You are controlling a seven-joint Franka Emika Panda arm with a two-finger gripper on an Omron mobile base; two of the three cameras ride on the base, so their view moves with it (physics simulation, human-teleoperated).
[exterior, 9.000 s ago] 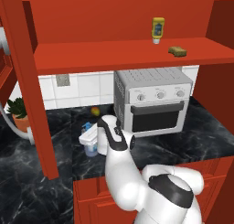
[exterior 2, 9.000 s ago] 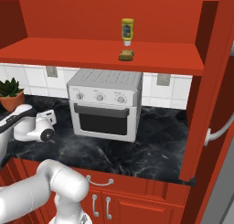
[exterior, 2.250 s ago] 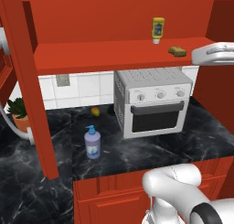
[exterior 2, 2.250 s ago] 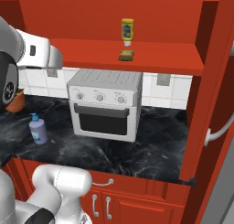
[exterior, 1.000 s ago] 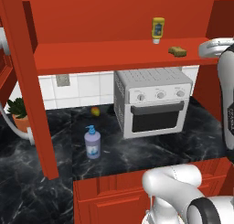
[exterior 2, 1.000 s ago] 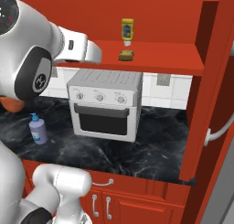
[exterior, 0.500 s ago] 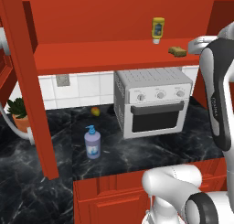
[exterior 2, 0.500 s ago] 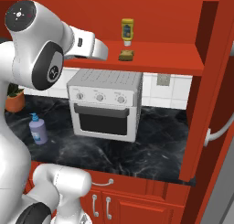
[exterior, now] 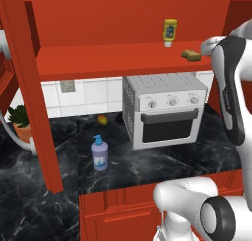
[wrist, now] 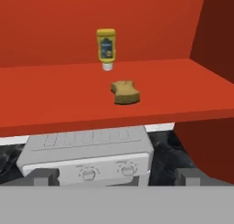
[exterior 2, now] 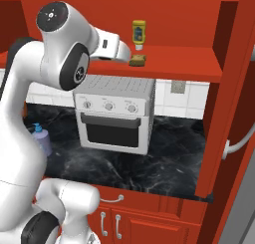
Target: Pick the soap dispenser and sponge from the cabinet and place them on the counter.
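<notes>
1. Two task items, well apart: soap dispenser (exterior: 99, 153) upright on the desk (exterior: 197, 151), left of the toaster oven (exterior: 165, 109)
2. Sponge (wrist: 125, 92) lies on the cabinet (exterior: 98, 58) shelf, just in front of the yellow squeeze bottle (wrist: 106, 47), not touching it
3. Tool (wrist: 118, 176) raised to shelf level, facing the sponge, near but clear of it
4. Tool fingers (wrist: 45, 176) spread wide apart, holding nothing
5. Small fruit (exterior: 102, 119) at the back of the desk, by the wall

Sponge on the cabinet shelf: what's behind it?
Behind the sponge stands a yellow squeeze bottle, cap down, apart from it, then the cabinet's red back wall. Nothing else shows; no part is covered.
</notes>
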